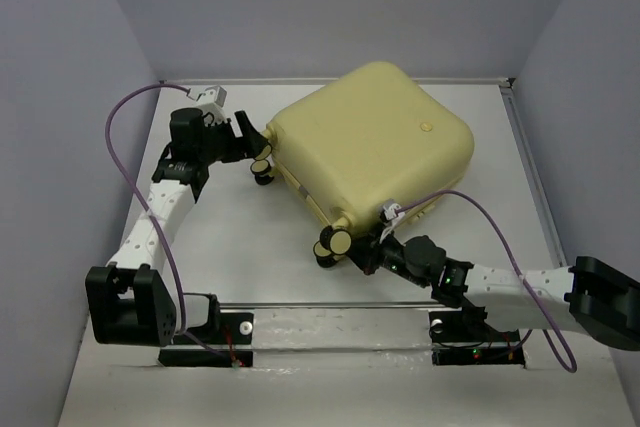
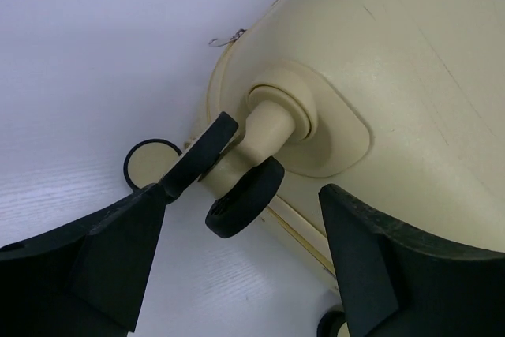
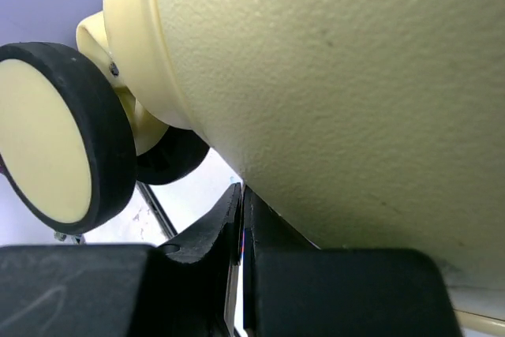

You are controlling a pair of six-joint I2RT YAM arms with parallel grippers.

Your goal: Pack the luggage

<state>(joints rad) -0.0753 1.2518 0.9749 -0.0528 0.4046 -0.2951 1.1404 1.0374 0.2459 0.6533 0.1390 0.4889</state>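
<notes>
Luggage (image 1: 370, 142) is lying flat and closed on the white table (image 1: 250, 257), with its pale-yellow shell facing up. It is sitting at an angle, so one corner is pointing toward the arm bases. Its round emblem (image 1: 426, 128) is showing on the upper face, toward the right edge of the luggage.

Left gripper (image 1: 247, 140) is hovering at the left corner of the luggage, level with the caster there. Its jaws are standing wide apart. In the left wrist view the two black fingers (image 2: 110, 258) are framing the caster wheels (image 2: 246, 195) and their yellow stem. Neither finger is touching the luggage, and the gripper is holding nothing.

Right gripper (image 1: 368, 252) is sitting at the near corner of the luggage, just beside the pair of wheels (image 1: 333, 243) there. Its fingers (image 3: 197, 234) are pressing together, tip against tip, directly beneath the curved shell. From the right wrist view I cannot tell whether they are pinching any part of the luggage or only lying against it. One black-rimmed wheel (image 3: 55, 128) is hanging just left of those fingertips.
</notes>
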